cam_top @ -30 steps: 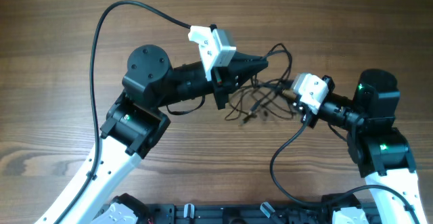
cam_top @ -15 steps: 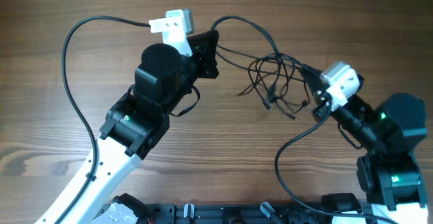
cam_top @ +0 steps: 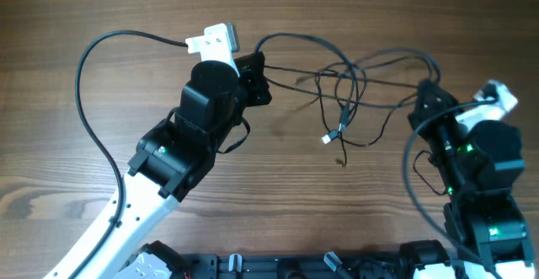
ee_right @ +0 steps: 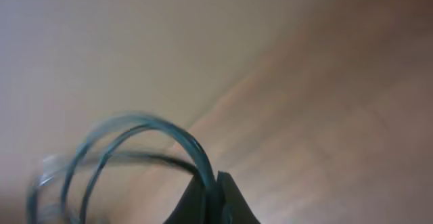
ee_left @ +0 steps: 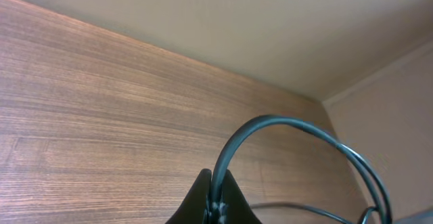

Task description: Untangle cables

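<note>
Black fingers of the left gripper (cam_top: pixel 262 78) are closed tight on one cable (ee_left: pixel 270 126), which arches up out of the pinch in the wrist view. Likewise closed, the right gripper (cam_top: pixel 426 95) pinches two looping strands (ee_right: pixel 135 132). Between the two grippers the cables (cam_top: pixel 341 93) stretch across the wooden table (cam_top: pixel 84 9), knotted about midway, with slack loops drooping from the knot. One silver-tipped plug (cam_top: pixel 327 138) hangs below the tangle, somewhat nearer the left gripper than the right.
</note>
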You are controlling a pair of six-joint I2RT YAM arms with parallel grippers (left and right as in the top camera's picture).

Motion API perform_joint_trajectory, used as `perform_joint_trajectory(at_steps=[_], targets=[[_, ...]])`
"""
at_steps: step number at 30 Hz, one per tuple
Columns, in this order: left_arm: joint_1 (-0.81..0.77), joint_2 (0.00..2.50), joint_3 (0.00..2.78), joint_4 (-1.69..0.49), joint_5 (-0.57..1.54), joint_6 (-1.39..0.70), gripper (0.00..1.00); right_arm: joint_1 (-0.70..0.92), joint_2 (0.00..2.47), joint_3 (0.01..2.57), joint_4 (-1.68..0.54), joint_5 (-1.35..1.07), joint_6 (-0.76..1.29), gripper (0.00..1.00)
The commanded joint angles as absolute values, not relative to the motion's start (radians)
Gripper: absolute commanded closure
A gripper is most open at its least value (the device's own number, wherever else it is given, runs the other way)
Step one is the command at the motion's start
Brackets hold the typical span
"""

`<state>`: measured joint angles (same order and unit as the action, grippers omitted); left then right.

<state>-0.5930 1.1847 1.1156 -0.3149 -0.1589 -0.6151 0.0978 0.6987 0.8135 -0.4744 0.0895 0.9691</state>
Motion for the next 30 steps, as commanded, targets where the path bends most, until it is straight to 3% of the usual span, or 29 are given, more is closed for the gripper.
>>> perform_joint_trajectory(at_steps=[1,5,9,12,13,15,17,19,22,23,26,30], targets=[[-0.558,1.170,1.118,-0.288,-0.256,-0.606,0.96,0.072,0.677,0.825,-0.619,0.484,1.391,0.96],[-0.558,1.170,1.118,-0.201,-0.145,-0.523,0.96,0.072,0.677,0.825,-0.699,0.483,1.386,0.93],[-0.558,1.170,1.118,-0.156,-0.120,-0.524,0.96,0.072,0.677,0.825,-0.774,0.481,1.370,0.73],[-0.558,1.170,1.118,-0.153,-0.120,-0.524,0.96,0.072,0.677,0.825,-0.781,0.479,1.269,0.66],[-0.558,1.170,1.118,-0.140,-0.120,-0.524,0.96,0.072,0.677,0.825,-0.789,0.479,1.256,0.45],[-0.558,1.170,1.118,-0.113,-0.121,-0.525,0.96,0.072,0.677,0.825,-0.816,0.479,1.256,0.14],[-0.558,1.170,1.118,-0.091,-0.124,-0.529,0.96,0.072,0.677,0.825,-0.836,0.479,1.252,0.02],[-0.558,1.170,1.118,-0.081,-0.123,-0.529,0.96,0.072,0.677,0.825,-0.823,0.468,1.146,0.00],[-0.558,1.170,1.118,-0.081,-0.098,-0.524,0.96,0.072,0.677,0.825,-0.715,0.313,0.726,0.00],[-0.558,1.170,1.118,-0.078,-0.068,-0.497,0.96,0.072,0.677,0.825,-0.646,0.188,0.517,0.00],[-0.558,1.170,1.118,-0.042,0.051,-0.444,0.96,0.072,0.678,0.825,-0.561,-0.178,0.150,0.00],[-0.558,1.170,1.118,0.041,0.146,-0.445,0.96,0.072,0.715,0.825,-0.562,-0.383,0.007,0.00]])
